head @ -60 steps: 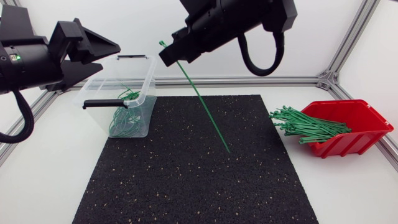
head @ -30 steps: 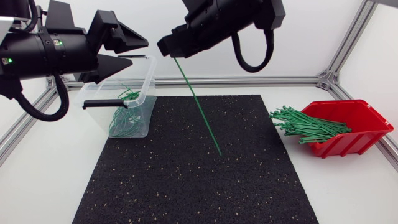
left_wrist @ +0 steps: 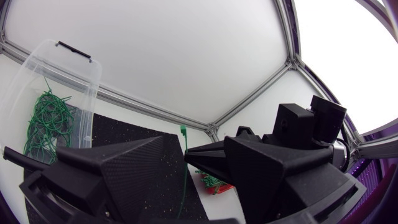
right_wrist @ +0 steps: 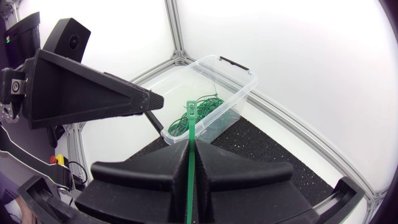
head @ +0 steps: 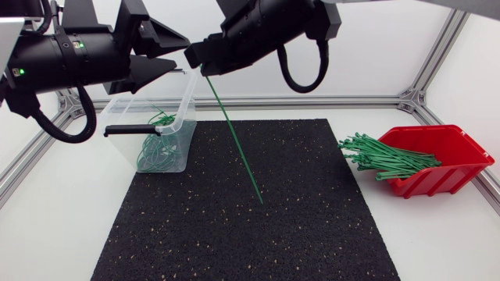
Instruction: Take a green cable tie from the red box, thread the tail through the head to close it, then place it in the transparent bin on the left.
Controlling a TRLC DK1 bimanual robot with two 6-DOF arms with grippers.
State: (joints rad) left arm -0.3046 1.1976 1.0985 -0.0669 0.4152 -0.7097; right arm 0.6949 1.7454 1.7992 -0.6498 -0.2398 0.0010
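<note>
- Head view: the right gripper (head: pixel 201 66) hangs high over the black speckled rubber mat (head: pixel 250 226). Its fingers are pinched on the long green cable tie (head: pixel 234 140) just under the head. The tail slants down below them, its tip near the mat.
- The left gripper (head: pixel 178 53) is just beside the right fingers, its own fingers spread wide and holding nothing. The clear plastic bin (head: pixel 187 101) stands below the left fingers. The red plastic box (head: pixel 453 176) lies well apart from both grippers on the white surface (head: pixel 62 234).
- The step in hand looks like bringing the left fingers onto the tie for threading. They should take the strap, not the head, so the slot is left free.
- Left wrist view: the tie rises between the spread left fingers, head uppermost. I cannot tell whether it touches either finger. Centre the strap before pinching, or it may twist.
- Right wrist view: the ribbed head pokes out ahead of the clamped right fingers. Beyond it the bin holds closed green loops (right_wrist: pixel 199 115). That pinch should be firm while the tail is bent round.
</note>
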